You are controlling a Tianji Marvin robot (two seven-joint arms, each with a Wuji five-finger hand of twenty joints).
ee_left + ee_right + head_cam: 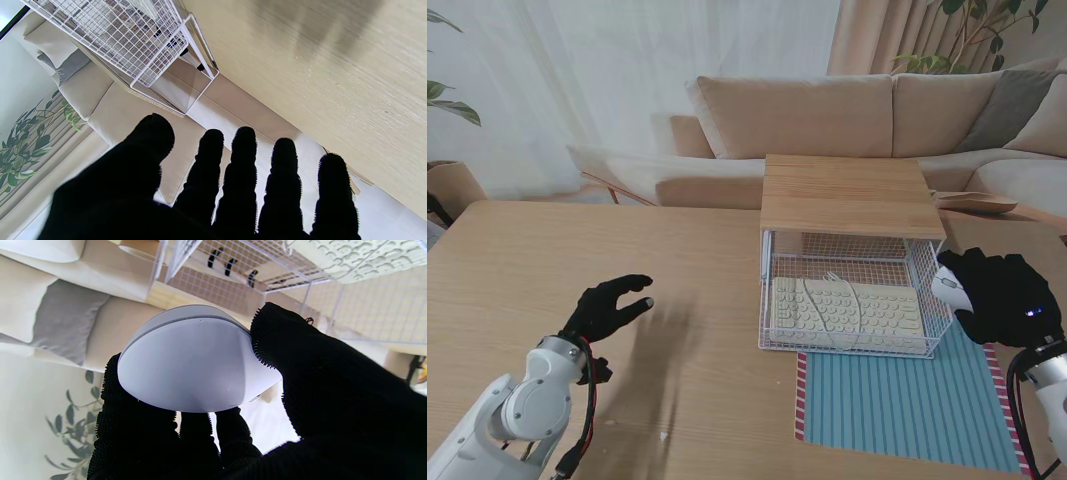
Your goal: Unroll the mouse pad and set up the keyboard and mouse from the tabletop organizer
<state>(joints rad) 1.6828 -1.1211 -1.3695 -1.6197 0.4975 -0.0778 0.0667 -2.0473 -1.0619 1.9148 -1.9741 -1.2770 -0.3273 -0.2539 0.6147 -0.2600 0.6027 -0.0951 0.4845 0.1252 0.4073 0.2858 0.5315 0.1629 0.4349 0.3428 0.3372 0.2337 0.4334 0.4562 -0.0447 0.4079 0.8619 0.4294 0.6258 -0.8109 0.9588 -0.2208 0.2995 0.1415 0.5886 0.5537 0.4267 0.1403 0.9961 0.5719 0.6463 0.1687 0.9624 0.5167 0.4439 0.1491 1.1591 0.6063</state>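
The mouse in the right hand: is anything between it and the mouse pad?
Nothing visible. The right hand holds the mouse beside the wire organizer, over the bare striped mouse pad.

My stand camera looks down from above the shoulders over the tabletop (577,250) toward the sofa (827,115). Left wrist camera looks along spread fingers (243,166), tabletop inverted overhead. Right wrist camera sits very close behind its hand (300,400). All three share the wire organizer (852,300).
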